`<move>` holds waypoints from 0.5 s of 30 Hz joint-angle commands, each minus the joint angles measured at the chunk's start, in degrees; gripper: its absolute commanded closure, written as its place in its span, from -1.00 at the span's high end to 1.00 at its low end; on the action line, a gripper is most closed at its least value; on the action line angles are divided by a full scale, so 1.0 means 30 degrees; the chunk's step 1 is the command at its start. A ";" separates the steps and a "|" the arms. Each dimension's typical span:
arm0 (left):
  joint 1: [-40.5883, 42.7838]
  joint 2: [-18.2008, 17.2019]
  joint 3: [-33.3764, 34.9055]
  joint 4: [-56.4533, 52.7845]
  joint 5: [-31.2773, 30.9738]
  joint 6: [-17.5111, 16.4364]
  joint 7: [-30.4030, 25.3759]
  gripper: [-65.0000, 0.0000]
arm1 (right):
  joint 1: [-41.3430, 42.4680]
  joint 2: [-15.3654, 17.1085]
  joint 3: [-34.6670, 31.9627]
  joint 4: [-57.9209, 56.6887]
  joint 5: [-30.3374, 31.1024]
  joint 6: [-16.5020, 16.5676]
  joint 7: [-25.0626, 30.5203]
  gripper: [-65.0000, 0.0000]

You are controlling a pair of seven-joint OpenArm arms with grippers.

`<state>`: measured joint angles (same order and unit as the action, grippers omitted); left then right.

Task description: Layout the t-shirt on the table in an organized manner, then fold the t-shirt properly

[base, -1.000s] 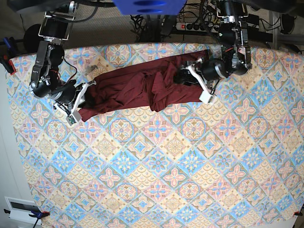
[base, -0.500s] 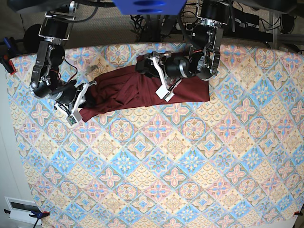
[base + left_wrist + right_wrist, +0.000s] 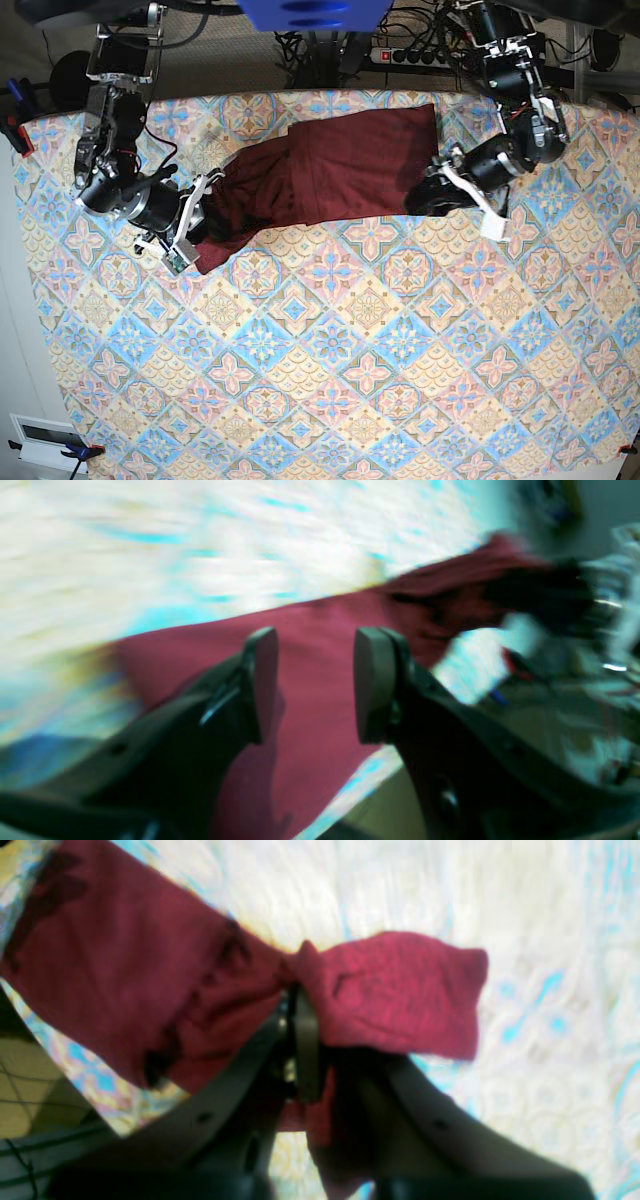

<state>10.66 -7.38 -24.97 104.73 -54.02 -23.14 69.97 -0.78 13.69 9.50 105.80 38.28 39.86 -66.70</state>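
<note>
— both arms are black, jointed, with silver brackets up by the shoulders.
— and white finger plates on the left gripper [image 3: 462, 195] and the right gripper [image 3: 185, 225] from above; close up, dark rounded pads [image 3: 370, 675], small screw holes.

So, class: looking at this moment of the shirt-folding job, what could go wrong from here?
1. The right gripper pinches only one end of the t-shirt; a pull could slip it free or drag the whole bunched shirt rather than spread it.
2. The left gripper is open with nothing held, so the far end is unanchored.
3. The shirt lies near the table's back edge and could slide off.
</note>
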 commanded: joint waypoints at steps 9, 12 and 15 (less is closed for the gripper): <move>0.0771 -0.2069 -0.3442 0.0241 -0.0440 -0.0068 -0.0336 -0.29 | -0.2100 -0.1854 -0.2360 0.2053 0.0265 0.0048 0.0298 -1.00; 0.1034 -0.2098 -0.3911 0.0241 -0.0411 -0.0068 -0.0336 -0.29 | -0.2511 -0.2557 -0.3268 0.2316 0.0265 0.0048 0.0298 -1.00; 0.1064 -0.2069 -0.3969 0.0241 -0.0411 -0.0068 -0.0336 -0.29 | -0.2569 -0.2821 -0.3971 0.2492 0.0265 0.0048 0.0357 -1.00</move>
<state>14.26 -12.99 -36.56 104.62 -54.02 -23.16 69.89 -9.28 5.37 -2.50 112.18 37.87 39.88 -67.11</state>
